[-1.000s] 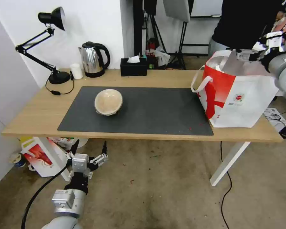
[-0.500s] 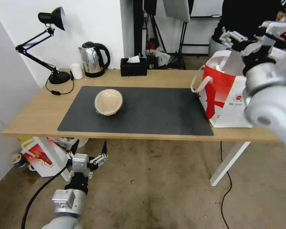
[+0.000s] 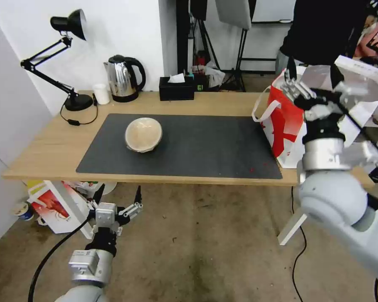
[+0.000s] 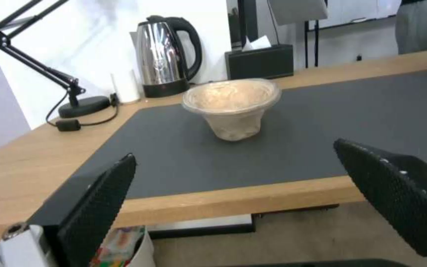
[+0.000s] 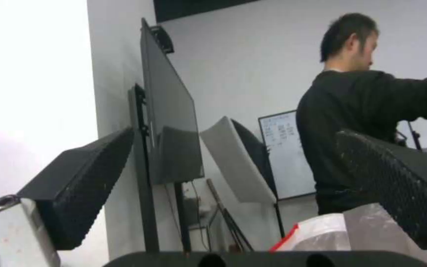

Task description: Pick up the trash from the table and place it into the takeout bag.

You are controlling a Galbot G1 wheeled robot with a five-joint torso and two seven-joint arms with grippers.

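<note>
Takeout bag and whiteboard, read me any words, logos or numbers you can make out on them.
No text can be read.
Takeout bag: a red pattern on the side, no words legible.
Whiteboard behind the person: faint handwriting, too small to read.
Kettle: a small round emblem, too blurred to read.

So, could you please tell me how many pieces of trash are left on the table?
1: the tan paper bowl on the dark mat, left of centre. Others may be hidden inside the takeout bag.
</note>
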